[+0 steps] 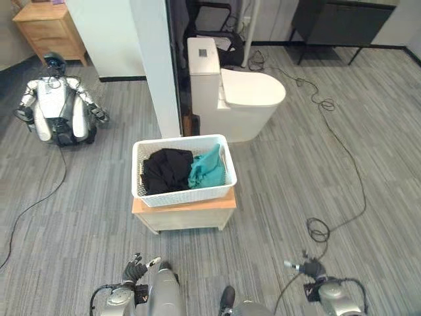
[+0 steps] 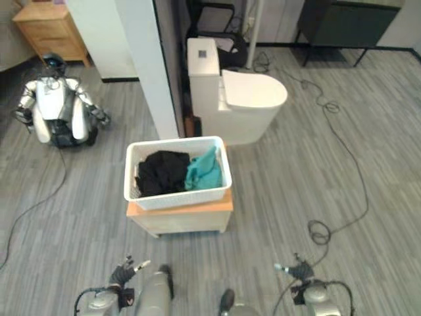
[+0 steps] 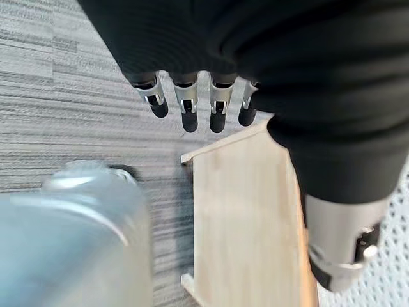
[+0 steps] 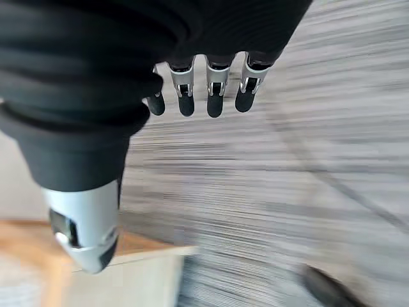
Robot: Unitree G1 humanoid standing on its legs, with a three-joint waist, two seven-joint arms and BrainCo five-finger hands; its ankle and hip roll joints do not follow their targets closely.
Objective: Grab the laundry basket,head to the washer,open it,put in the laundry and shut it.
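Observation:
A white laundry basket (image 1: 182,191) stands on a low wooden stool (image 1: 184,214) in the middle of the floor. Inside lie a black garment (image 1: 166,169) and a teal garment (image 1: 208,167). My left hand (image 1: 135,268) hangs low at the near left, well short of the stool, its fingers (image 3: 186,105) straight and holding nothing. My right hand (image 1: 306,268) hangs at the near right, apart from the basket, with its fingers (image 4: 215,89) relaxed and empty. The stool's pale front side lies just past the left hand's fingers in the left wrist view.
A white toilet (image 1: 233,92) stands just behind the basket beside a white wall corner (image 1: 158,66). Another humanoid robot (image 1: 58,105) sits on the floor at the far left, near a wooden cabinet (image 1: 49,26). A black cable (image 1: 342,158) trails over the floor at right.

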